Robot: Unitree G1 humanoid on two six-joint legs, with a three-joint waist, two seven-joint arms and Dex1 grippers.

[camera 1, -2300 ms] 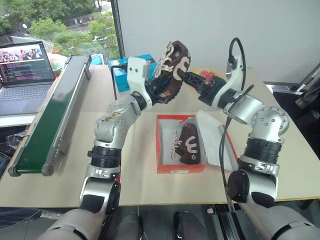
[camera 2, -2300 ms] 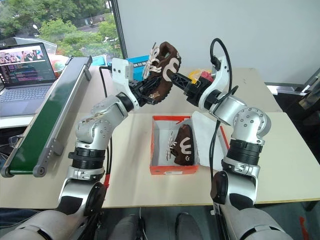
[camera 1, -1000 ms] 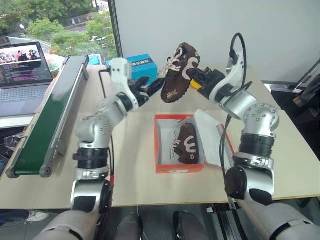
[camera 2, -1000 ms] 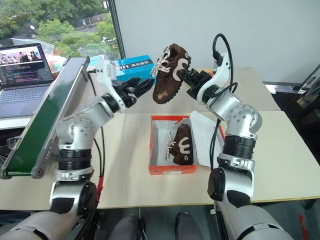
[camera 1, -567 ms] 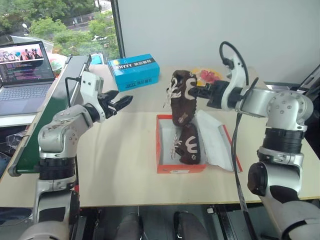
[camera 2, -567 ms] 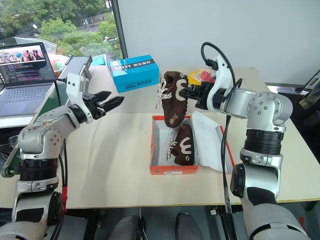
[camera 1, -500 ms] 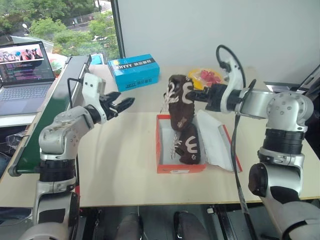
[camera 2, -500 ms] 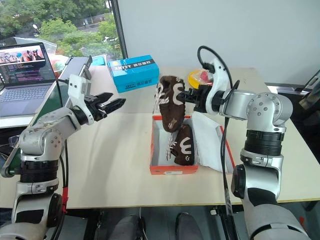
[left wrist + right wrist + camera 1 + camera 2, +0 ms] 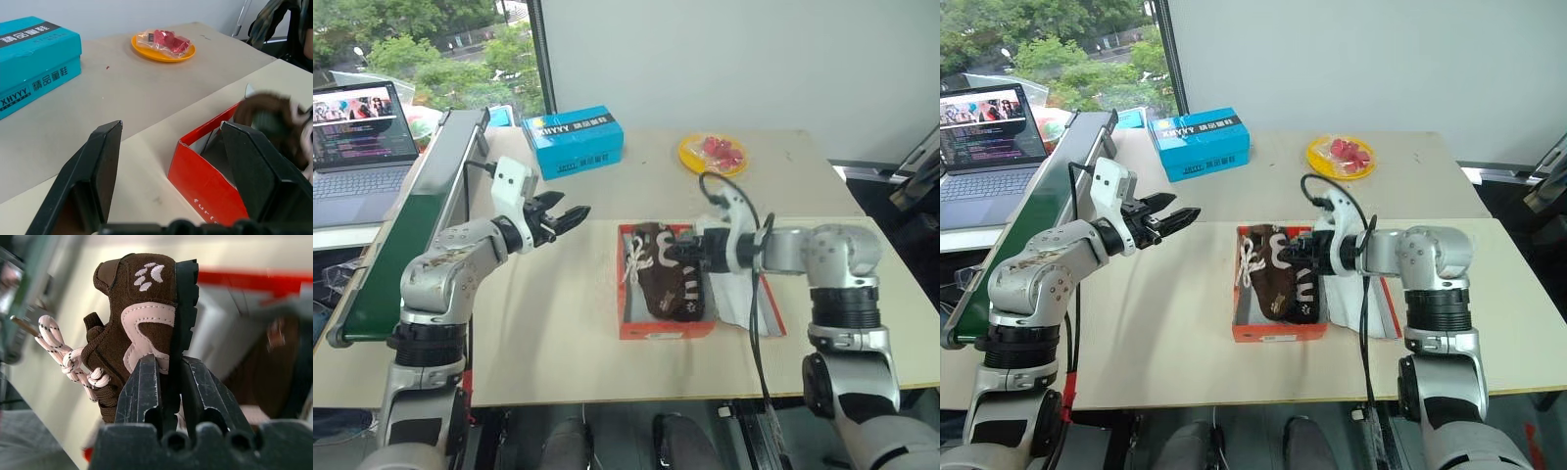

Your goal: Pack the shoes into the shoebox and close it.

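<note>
Inside the orange-red shoebox (image 9: 646,330) on the bench (image 9: 558,323), already resting along the right-hand wall, one dark brown shoe (image 9: 693,291); beside it, on its side over the left half, the second shoe (image 9: 656,274), pinched at the sole by the right end effector (image 9: 1301,251), seemingly not let go yet. Well clear to the left, above bare bench, the left end effector (image 9: 566,216), fingers spread wide and holding nothing. Flat to the right of the box, the lid with its white lining (image 9: 736,294), not yet folded over. Packing judged nearly finished; left to do: releasing and settling the second shoe, then swinging the lid shut
</note>
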